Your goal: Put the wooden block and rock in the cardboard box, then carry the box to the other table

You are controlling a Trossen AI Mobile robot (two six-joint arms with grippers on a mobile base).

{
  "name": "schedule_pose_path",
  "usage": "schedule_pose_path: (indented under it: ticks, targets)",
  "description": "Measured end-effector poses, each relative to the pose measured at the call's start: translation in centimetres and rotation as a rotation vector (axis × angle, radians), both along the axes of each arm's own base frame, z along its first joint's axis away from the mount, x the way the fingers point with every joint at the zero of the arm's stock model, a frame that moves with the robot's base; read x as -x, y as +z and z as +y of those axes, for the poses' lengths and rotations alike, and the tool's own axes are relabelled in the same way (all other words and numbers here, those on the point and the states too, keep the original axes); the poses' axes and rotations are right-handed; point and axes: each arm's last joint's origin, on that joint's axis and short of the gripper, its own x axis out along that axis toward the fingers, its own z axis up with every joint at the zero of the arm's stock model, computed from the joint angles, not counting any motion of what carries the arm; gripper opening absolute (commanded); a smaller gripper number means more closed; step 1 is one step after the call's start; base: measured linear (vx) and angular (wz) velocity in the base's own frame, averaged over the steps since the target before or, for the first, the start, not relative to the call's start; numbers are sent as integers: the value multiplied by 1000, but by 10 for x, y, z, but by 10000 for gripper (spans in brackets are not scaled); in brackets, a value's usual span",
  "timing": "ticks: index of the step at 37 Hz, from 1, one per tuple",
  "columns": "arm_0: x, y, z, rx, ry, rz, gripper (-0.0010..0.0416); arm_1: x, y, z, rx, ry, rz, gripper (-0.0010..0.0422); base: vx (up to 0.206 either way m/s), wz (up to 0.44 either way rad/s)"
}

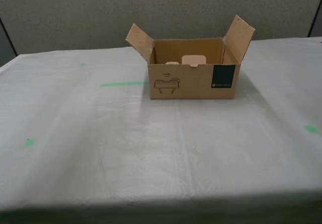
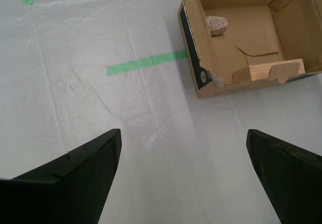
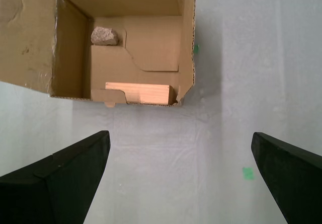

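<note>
The exterior view shows a tabletop (image 1: 100, 143) covered with wrinkled white cloth. Going from that view's left, there is a small green tape mark (image 1: 29, 142) near the edge, then a long green tape strip (image 1: 123, 83) further back, and this strip ends just beside the cardboard box (image 1: 193, 83).

The cardboard box stands upright on the cloth, a little to the exterior view's right of the middle and toward the far side. Its two side flaps are raised and lean outward. On the front face there is a black line drawing (image 1: 167, 84) and, more to the right, a dark teal label (image 1: 223, 77). Another green tape mark (image 1: 311, 129) lies close to the exterior view's right edge.

The wooden block (image 3: 138, 93) is inside the box and lies flat on the bottom, along one wall. The rock (image 3: 104, 35) is also inside, in a corner at the opposite wall, well apart from the block. In the second wrist view the same wooden block (image 2: 274, 71) and rock (image 2: 217, 25) are seen in the box.

My first gripper (image 3: 181, 176) hangs above the bare cloth near the box, its black fingers (image 3: 60, 181) spread wide and holding nothing. My second gripper (image 2: 183, 173) is also over the cloth beside the box, with its fingers (image 2: 75, 178) released and empty.
</note>
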Motion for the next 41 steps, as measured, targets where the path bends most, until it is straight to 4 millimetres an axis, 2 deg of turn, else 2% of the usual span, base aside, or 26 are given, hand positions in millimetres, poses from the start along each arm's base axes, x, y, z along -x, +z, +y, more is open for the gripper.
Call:
schedule_pose_path:
  ticks: [8, 19, 25, 34, 41]
  targets:
    - [13, 0, 1, -3, -10, 34, 400, 20, 0, 8, 18, 10, -13, 339, 0, 0]
    - [42, -32, -8, 62, 67, 91, 401, 26, 6, 9, 76, -26, -19, 339, 0, 0]
    - [59, -43, -14, 91, 127, 84, 400, 26, 6, 9, 76, -27, -19, 339, 0, 0]
    - [75, -46, -21, 94, 171, 18, 400, 26, 6, 9, 68, -41, -23, 339, 0, 0]
    - [79, -44, -23, 90, 173, 3, 399, 27, 5, 9, 70, -44, -15, 339, 0, 0]
